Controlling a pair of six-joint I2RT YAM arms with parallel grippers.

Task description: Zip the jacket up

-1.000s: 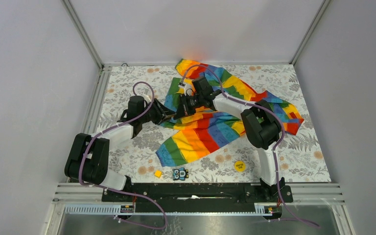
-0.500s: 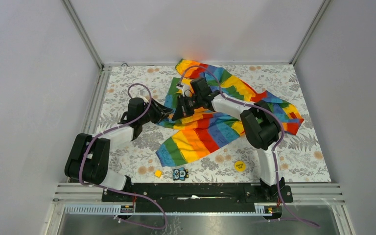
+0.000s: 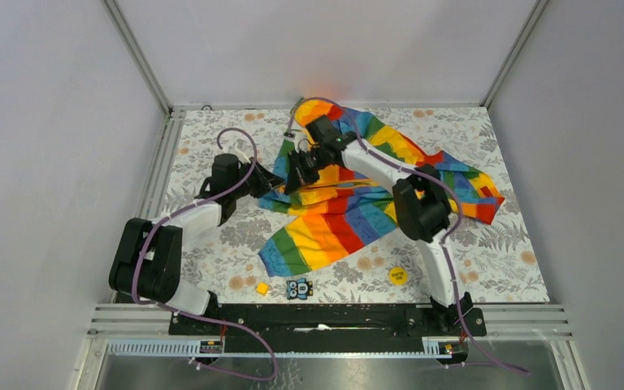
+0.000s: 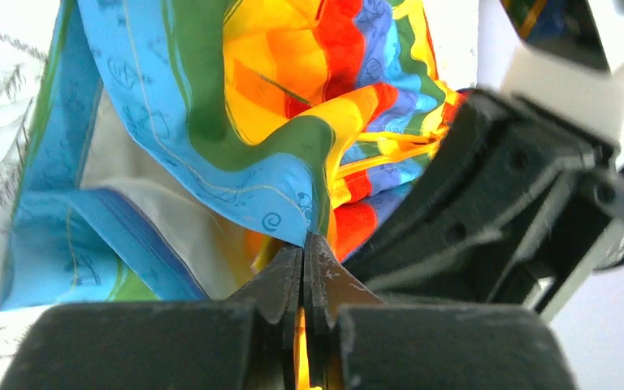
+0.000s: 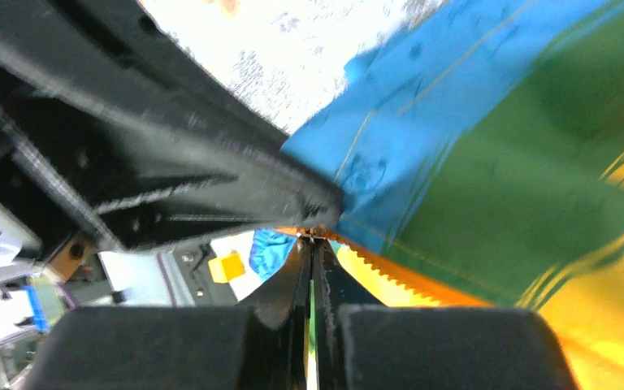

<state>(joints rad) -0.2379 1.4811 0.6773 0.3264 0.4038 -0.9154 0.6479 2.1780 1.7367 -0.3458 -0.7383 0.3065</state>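
Jacket (image 3: pixel 341 221) lies crumpled overhead — wrist views alone show left pincer (image 4: pixel 303 246) and right pincer (image 5: pixel 313 245) clamped on it.

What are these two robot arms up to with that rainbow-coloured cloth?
They are working on zipping up a small rainbow-striped jacket that lies crumpled on the flowered table. The left gripper is shut on a fold of the fabric near the jacket's edge, and the right gripper is shut right at the orange zipper strip, close beside it. The jacket's front looks open and bunched, so the zipping is not done yet.
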